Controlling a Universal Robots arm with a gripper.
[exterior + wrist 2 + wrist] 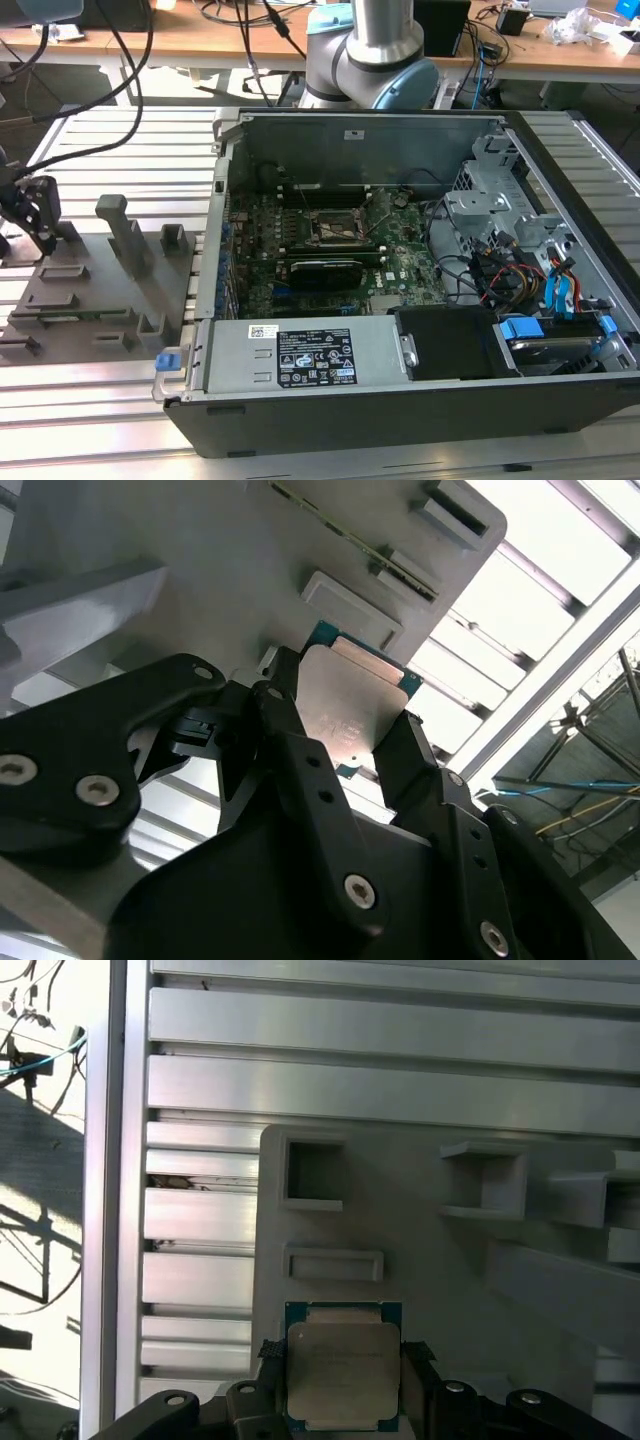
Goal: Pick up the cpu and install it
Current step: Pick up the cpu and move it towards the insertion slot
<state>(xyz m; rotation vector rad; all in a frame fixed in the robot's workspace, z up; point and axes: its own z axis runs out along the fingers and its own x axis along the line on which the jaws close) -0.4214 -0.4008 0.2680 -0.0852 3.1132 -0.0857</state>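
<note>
1. Fingers [300,770] of the gripper [345,720]: black, set narrow, pressed against two opposite edges of the cpu [350,695] in the second wrist view.
2. Same clamp in the first wrist view: gripper [343,1375] with one fingertip at each side of the cpu [343,1355].
3. Cpu lid: silvery with a pinkish sheen, lying flat between the fingers, with a thin teal-green rim showing at its corners.
4. Directly behind the cpu: grey fixture plate [420,1280]. The chip is held clear of the plate, not touching it.
5. Just beside the cpu on that plate: a shallow rectangular frame [335,1263]. Farther along: a square pocket [313,1175].
6. Seen in the exterior view: gripper [35,210] at the exterior view's left edge, over the fixture plate [100,290], which lies on a slatted aluminium table [120,150].
7. Toward the exterior view's right of the plate and well apart from the gripper: open computer case [400,400].
8. Inside the case, near the middle of the green board: black-framed motherboard socket [335,228].
</note>
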